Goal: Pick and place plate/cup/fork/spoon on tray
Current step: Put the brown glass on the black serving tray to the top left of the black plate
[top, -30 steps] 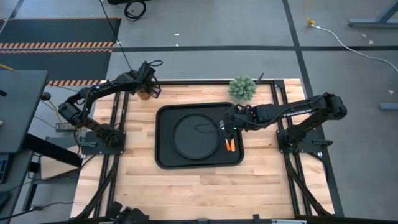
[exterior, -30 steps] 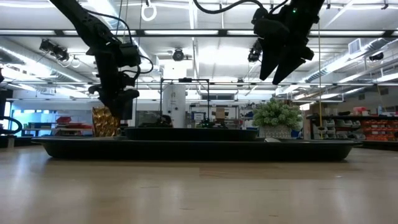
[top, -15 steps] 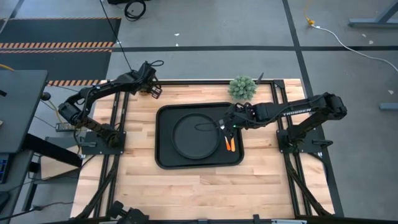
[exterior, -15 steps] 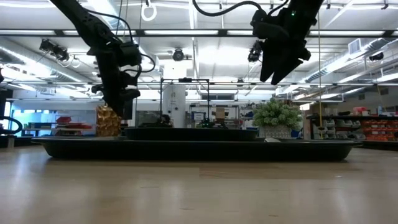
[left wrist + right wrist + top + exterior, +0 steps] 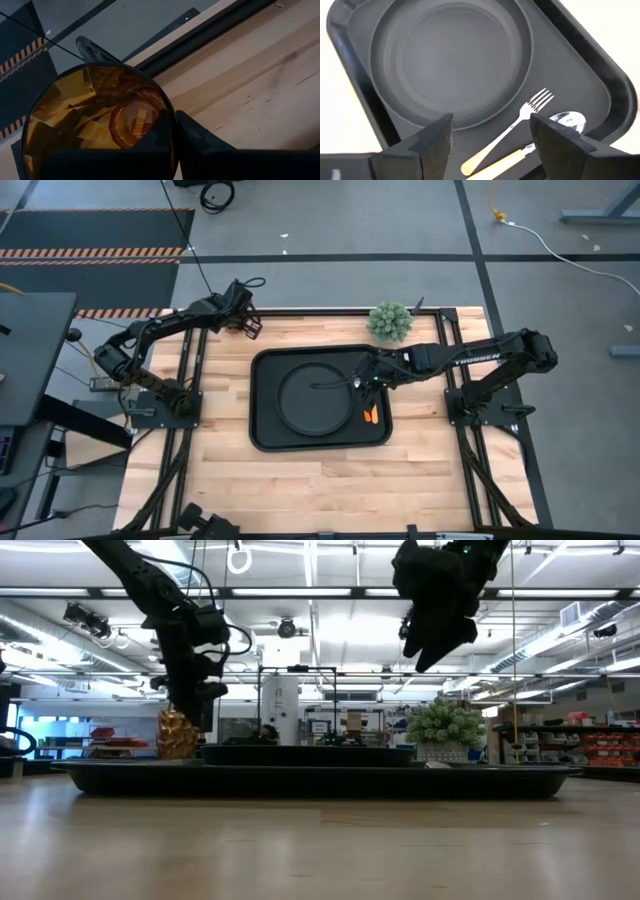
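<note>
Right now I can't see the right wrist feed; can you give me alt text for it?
The plate sits on the tray, with the fork and spoon lying side by side beside it on the tray. The right gripper hangs above them, its two dark fingers spread open and empty.

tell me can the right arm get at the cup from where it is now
Probably not. The cup sits off the tray, inside the left pincer, while the open right pincer hovers above the tray's far side.
</note>
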You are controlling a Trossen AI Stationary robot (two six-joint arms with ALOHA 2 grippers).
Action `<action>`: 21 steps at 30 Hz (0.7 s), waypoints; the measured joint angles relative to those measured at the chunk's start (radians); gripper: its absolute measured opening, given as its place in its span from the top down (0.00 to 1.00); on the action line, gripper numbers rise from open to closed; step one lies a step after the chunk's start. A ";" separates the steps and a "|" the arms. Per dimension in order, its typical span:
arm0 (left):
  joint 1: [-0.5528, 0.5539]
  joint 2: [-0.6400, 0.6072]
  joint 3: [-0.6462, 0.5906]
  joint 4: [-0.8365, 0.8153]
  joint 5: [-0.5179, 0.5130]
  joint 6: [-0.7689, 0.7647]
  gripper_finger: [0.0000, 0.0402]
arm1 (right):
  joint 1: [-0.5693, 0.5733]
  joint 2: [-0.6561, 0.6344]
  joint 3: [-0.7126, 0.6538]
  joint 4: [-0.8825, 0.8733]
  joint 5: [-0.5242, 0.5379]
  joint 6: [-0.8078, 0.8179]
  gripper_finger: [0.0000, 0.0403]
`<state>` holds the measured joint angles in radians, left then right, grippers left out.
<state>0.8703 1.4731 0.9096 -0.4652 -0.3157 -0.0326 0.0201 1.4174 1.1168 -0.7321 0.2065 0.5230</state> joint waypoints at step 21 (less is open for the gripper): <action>-0.101 -0.040 0.057 0.037 -0.007 0.075 0.97 | 0.025 0.000 0.000 -0.012 -0.019 -0.053 0.34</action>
<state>0.7695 1.4331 0.9669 -0.4281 -0.3225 0.0426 0.0451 1.4174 1.1168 -0.7444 0.1871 0.4705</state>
